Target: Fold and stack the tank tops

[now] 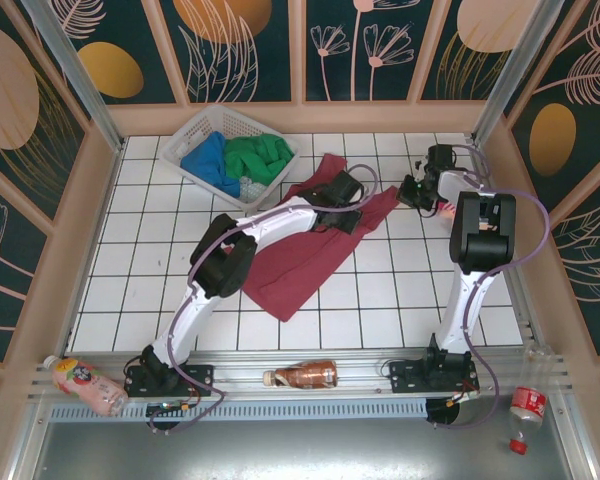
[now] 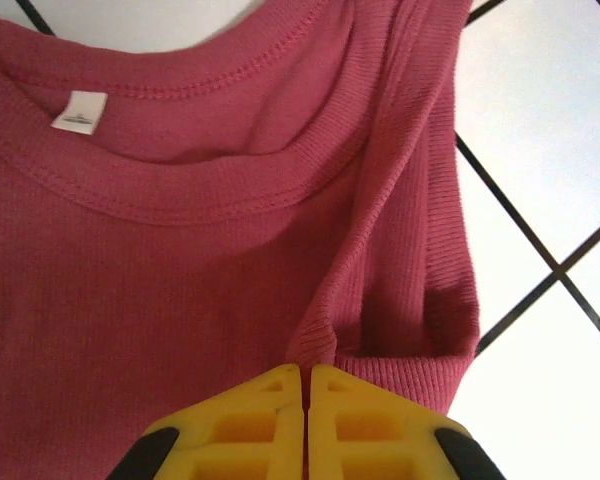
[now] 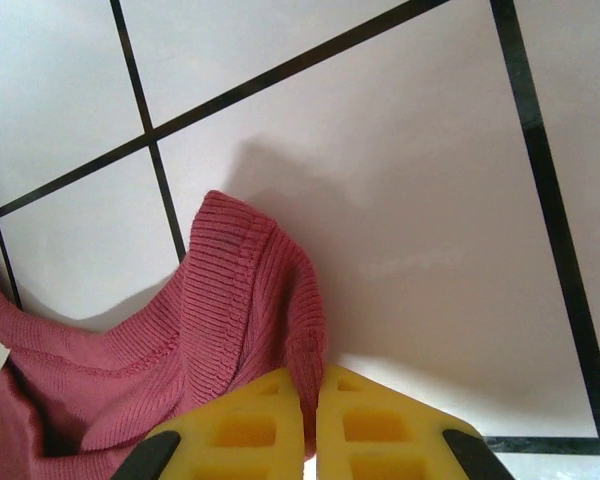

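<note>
The maroon-red tank top (image 1: 300, 262) lies spread on the white tiled table, its neckline toward the far right. My left gripper (image 2: 307, 375) is shut on a pinched fold of this top (image 2: 180, 250) at the armhole beside the neckline; from above it sits at the top's far edge (image 1: 345, 190). My right gripper (image 3: 313, 385) is shut on a ribbed shoulder strap of the same top (image 3: 245, 290), and from above it is just right of the cloth (image 1: 412, 192). The green tank top (image 1: 260, 155) and the blue tank top (image 1: 210, 160) lie bunched in the basket.
A white lattice basket (image 1: 195, 128) stands at the far left of the table. Wooden walls close in the sides and back. On the near rail lie a brown bottle (image 1: 305, 376), a pink bottle (image 1: 85, 385) and a red-capped bottle (image 1: 525, 410).
</note>
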`<state>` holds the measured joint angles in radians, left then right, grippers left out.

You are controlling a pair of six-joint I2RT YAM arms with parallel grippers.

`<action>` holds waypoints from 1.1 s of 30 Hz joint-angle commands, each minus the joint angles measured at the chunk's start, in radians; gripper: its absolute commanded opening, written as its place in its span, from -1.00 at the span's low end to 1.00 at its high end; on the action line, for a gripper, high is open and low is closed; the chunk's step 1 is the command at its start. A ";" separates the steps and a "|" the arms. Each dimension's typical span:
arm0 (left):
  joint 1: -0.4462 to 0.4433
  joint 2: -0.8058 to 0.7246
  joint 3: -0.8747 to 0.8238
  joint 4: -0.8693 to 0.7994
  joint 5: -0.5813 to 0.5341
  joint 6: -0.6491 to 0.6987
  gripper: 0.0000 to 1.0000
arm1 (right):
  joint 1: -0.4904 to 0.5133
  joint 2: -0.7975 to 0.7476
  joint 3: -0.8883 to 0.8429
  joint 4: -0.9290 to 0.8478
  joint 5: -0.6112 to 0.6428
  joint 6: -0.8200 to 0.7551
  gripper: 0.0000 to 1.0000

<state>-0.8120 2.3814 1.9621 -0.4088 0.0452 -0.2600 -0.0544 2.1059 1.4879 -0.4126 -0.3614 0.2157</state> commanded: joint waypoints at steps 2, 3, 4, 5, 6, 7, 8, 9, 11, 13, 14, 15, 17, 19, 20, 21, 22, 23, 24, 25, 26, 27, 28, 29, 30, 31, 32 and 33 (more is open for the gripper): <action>0.028 -0.006 0.046 -0.023 0.007 -0.010 -0.81 | 0.007 -0.049 0.053 -0.060 -0.021 0.008 -0.85; 0.032 0.002 0.051 -0.026 0.003 -0.008 -0.81 | 0.008 -0.045 0.066 -0.068 -0.028 0.012 -0.85; 0.037 0.011 0.055 -0.031 0.001 -0.009 -0.81 | 0.010 -0.034 0.084 -0.082 -0.038 0.016 -0.85; 0.040 0.020 0.058 -0.031 -0.001 -0.010 -0.80 | 0.011 -0.023 0.102 -0.094 -0.047 0.017 -0.85; 0.042 0.027 0.059 -0.030 -0.003 -0.010 -0.80 | 0.013 -0.015 0.113 -0.099 -0.054 0.020 -0.84; 0.042 0.033 0.062 -0.029 -0.007 -0.010 -0.79 | 0.016 -0.005 0.122 -0.101 -0.062 0.026 -0.84; 0.043 0.039 0.065 -0.030 -0.013 -0.010 -0.79 | 0.019 0.004 0.132 -0.103 -0.069 0.028 -0.83; 0.043 0.044 0.066 -0.030 -0.025 -0.011 -0.79 | 0.022 0.018 0.147 -0.112 -0.072 0.029 -0.82; 0.043 0.055 0.068 -0.028 -0.050 -0.012 -0.78 | 0.030 0.043 0.172 -0.121 -0.085 0.036 -0.79; 0.043 0.069 0.073 -0.031 -0.074 -0.017 -0.77 | 0.039 0.056 0.188 -0.117 -0.092 0.051 -0.78; 0.043 0.074 0.071 -0.031 -0.086 -0.020 -0.77 | 0.045 0.061 0.195 -0.113 -0.095 0.057 -0.77; 0.044 0.079 0.070 -0.032 -0.103 -0.024 -0.77 | 0.049 0.066 0.201 -0.109 -0.100 0.063 -0.77; 0.043 0.081 0.057 -0.024 -0.135 -0.031 -0.77 | 0.059 0.078 0.216 -0.101 -0.107 0.076 -0.73; 0.044 0.084 0.047 -0.021 -0.161 -0.034 -0.77 | 0.068 0.099 0.232 -0.095 -0.109 0.086 -0.73; 0.044 0.089 0.048 -0.023 -0.166 -0.033 -0.77 | 0.072 0.109 0.242 -0.095 -0.109 0.089 -0.73; 0.044 0.094 0.051 -0.028 -0.166 -0.032 -0.75 | 0.073 0.121 0.253 -0.095 -0.105 0.094 -0.72; 0.044 0.096 0.050 -0.028 -0.167 -0.033 -0.75 | 0.076 0.131 0.262 -0.091 -0.097 0.097 -0.69; 0.044 0.094 0.047 -0.028 -0.171 -0.034 -0.72 | 0.077 0.139 0.267 -0.091 -0.087 0.100 -0.69; 0.044 0.092 0.045 -0.030 -0.181 -0.035 -0.67 | 0.080 0.148 0.278 -0.094 -0.072 0.100 -0.68; 0.044 0.089 0.042 -0.029 -0.190 -0.038 -0.61 | 0.080 0.160 0.286 -0.098 -0.054 0.097 -0.67; 0.044 0.086 0.041 -0.030 -0.193 -0.039 -0.55 | 0.081 0.170 0.292 -0.100 -0.038 0.096 -0.65; 0.044 0.084 0.041 -0.032 -0.199 -0.040 -0.48 | 0.081 0.181 0.297 -0.101 -0.027 0.092 -0.63; 0.044 0.082 0.048 -0.040 -0.206 -0.044 -0.43 | 0.082 0.196 0.302 -0.099 -0.022 0.090 -0.57; 0.043 0.077 0.051 -0.048 -0.206 -0.046 -0.40 | 0.082 0.204 0.304 -0.094 -0.019 0.090 -0.55; 0.044 0.070 0.052 -0.054 -0.210 -0.049 -0.37 | 0.083 0.214 0.308 -0.091 -0.011 0.088 -0.54; 0.044 0.061 0.051 -0.065 -0.215 -0.057 -0.32 | 0.083 0.225 0.315 -0.094 0.002 0.085 -0.52; 0.044 0.051 0.049 -0.075 -0.215 -0.063 -0.30 | 0.081 0.231 0.320 -0.096 0.013 0.085 -0.50; 0.043 0.037 0.040 -0.083 -0.216 -0.071 -0.28 | 0.079 0.235 0.327 -0.099 0.029 0.081 -0.46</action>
<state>-0.7742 2.4607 2.0102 -0.4351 -0.1417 -0.3054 0.0242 2.3096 1.7786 -0.4984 -0.3996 0.2977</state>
